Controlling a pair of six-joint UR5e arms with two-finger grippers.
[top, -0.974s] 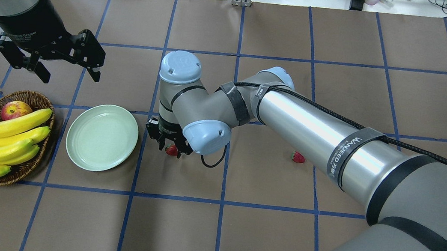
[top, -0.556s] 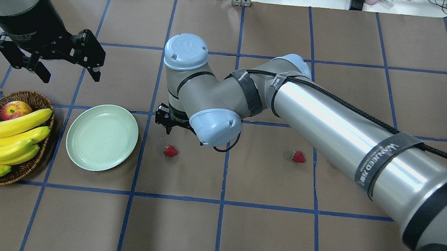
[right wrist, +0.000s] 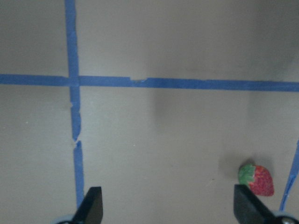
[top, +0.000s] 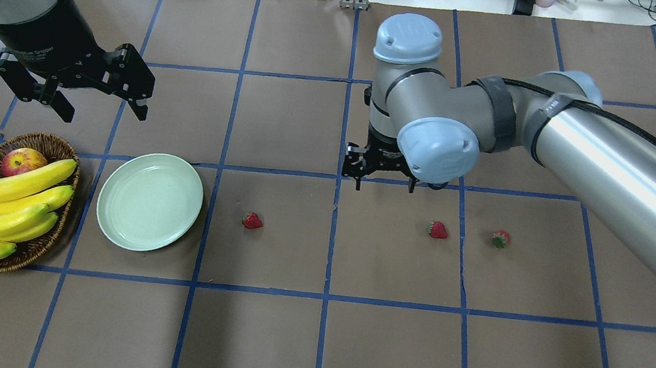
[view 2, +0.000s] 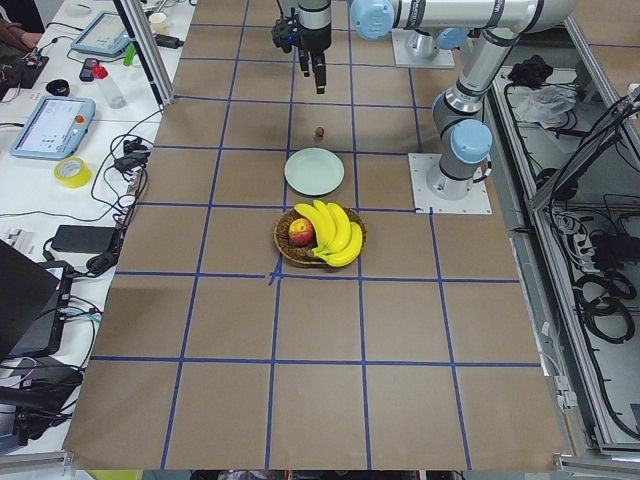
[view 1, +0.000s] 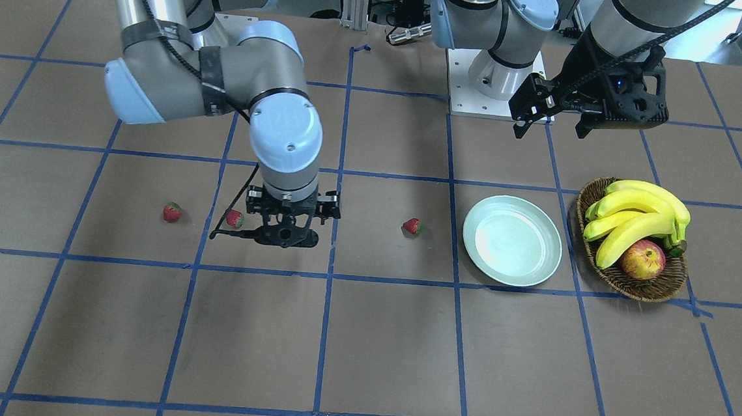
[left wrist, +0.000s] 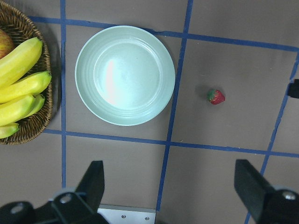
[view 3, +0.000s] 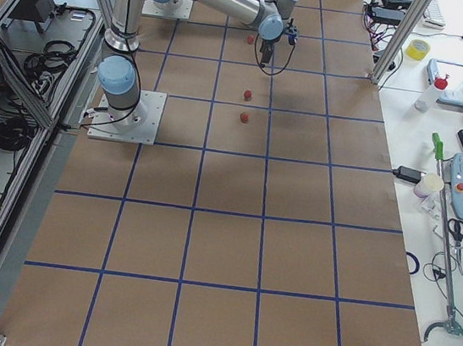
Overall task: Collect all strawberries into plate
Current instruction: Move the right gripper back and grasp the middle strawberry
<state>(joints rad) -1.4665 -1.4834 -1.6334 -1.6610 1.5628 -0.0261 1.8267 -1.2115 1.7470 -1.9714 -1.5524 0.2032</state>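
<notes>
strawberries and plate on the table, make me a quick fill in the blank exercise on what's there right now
1. ____ small red strawberries lie on the brown table, none on the pale mint round plate.
2. The brown wicker basket holds yellow bananas and one red-yellow ____.
3. The right gripper has its fingers ____ and holds nothing.
Missing words: three; apple; open.

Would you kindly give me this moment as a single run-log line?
plate: empty | strawberries: all three on table, outside plate | right gripper: open, empty, above table | left gripper: open, empty, raised
</notes>
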